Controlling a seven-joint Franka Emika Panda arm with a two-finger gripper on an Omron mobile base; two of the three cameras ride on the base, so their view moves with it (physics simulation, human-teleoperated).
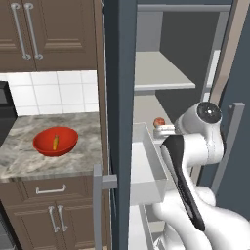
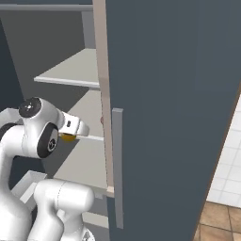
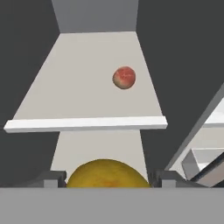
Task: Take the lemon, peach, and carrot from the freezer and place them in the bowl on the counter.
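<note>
Hand view, bottom centre: one lemon sits between the two dark fingertips of the gripper, jaws spread wide with a tip close on each side of the fruit; actual contact can't be told, so a firm grip is not confirmed. In the right base view a sliver of the same yellow lemon shows at centre left, just under the white hand of the arm, inside the freezer. Beyond the lemon in the hand view, a pale grey shelf runs up the frame with a white front lip across the middle; one peach lies on it, upper centre right, well apart from the lemon. Left base view: that peach at centre, on the freezer shelf behind one white pull-out drawer, the arm reaching in from lower right. One silver door handle at bottom centre. Farther left, the counter at mid left holds one red bowl, and one carrot lies inside it. Brown wooden cabinets at upper left, two with long handles; one drawer and two doors below the counter.
</note>
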